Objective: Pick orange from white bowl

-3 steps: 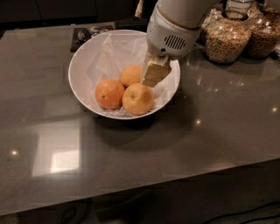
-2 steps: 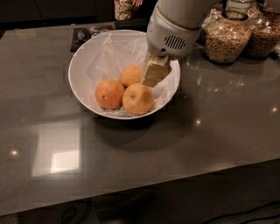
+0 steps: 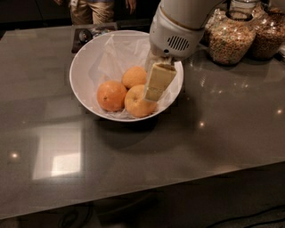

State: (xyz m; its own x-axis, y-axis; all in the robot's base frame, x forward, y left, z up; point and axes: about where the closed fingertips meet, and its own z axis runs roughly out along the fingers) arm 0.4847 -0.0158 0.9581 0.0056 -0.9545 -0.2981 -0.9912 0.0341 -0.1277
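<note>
Partly hidden is the pincer (image 3: 152, 93): only one pale, slab-like side of it shows beneath the white arm housing (image 3: 178, 33), so I cannot tell whether it stands wide or narrow. The housing also covers the far right rim of the white bowl (image 3: 81, 83). A person (image 3: 91, 11) at the back and two cereal jars (image 3: 229, 42) at the right are cut off by the top edge. A dark object (image 3: 87, 34) behind the bowl is hard to make out.

Compared with a second ago, the visible side of the pincer reaches further down in the picture; its tip now overlaps the top right of the orange (image 3: 136, 104), where before it hung between the fruits. The three fruits have not shifted.

The bowl sits on the grey counter (image 3: 213, 147), lined with crumpled tissue paper (image 3: 111, 53). The orange, palest of the three, lies at the front right, touching a redder fruit (image 3: 111, 95) on its left and a smaller fruit (image 3: 134, 76) behind.
</note>
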